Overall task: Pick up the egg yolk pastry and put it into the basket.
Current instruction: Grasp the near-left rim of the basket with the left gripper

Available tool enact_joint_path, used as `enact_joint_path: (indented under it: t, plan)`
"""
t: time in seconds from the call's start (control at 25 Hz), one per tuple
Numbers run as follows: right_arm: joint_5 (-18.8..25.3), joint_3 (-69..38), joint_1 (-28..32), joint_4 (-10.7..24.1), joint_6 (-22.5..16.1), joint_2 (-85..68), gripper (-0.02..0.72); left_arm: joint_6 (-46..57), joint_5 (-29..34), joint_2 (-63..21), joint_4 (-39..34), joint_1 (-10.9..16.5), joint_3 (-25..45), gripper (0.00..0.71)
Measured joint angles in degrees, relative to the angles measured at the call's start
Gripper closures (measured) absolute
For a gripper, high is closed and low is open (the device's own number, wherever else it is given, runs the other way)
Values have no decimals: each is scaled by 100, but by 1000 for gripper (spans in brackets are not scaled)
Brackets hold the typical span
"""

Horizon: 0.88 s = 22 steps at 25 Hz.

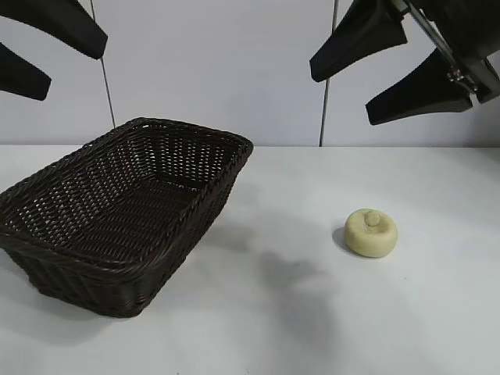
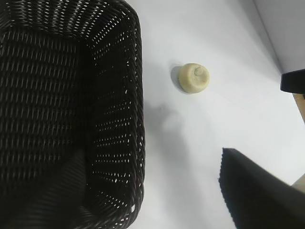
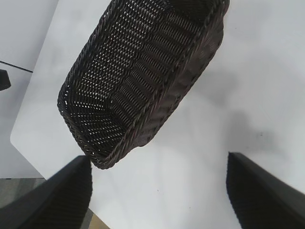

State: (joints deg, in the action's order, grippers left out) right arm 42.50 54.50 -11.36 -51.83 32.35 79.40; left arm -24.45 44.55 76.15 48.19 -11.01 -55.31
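The pastry (image 1: 371,233) sits on the table right of the basket (image 1: 47,234), below the wide-open right gripper (image 1: 367,78), the nearer one; the left gripper (image 1: 47,58) is also spread.

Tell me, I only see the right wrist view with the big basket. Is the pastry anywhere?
Observer: Yes. The egg yolk pastry sits on the white table, apart from the basket, off its long side.
Operator: Is it knocked over?
Observer: No, it rests flat with its knob on top.
Operator: Is anything grabbing it?
Observer: No. The left gripper and the right gripper both hang open, high above the table.
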Motion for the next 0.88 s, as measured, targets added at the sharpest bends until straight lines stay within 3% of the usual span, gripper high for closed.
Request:
enact_joint_path:
  t: [0.2,0.44,0.64,0.8,0.88]
  plan:
    - [0,0,0,0,0,0,143,1844,580,-75,-739,0,-292,149]
    - [0,0,0,0,0,0,143,4106,1545,-300,-2497,-63,-453,149]
    - [0,0,0,0,0,0,143,5627,1456,-596,-3334,-731,-453,149]
    - [0,0,0,0,0,0,143,6868,881,-614,-3748,-1297,-215,149]
    - [0,0,0,0,0,0,143,7422,496,-614,-3827,-1431,142,149]
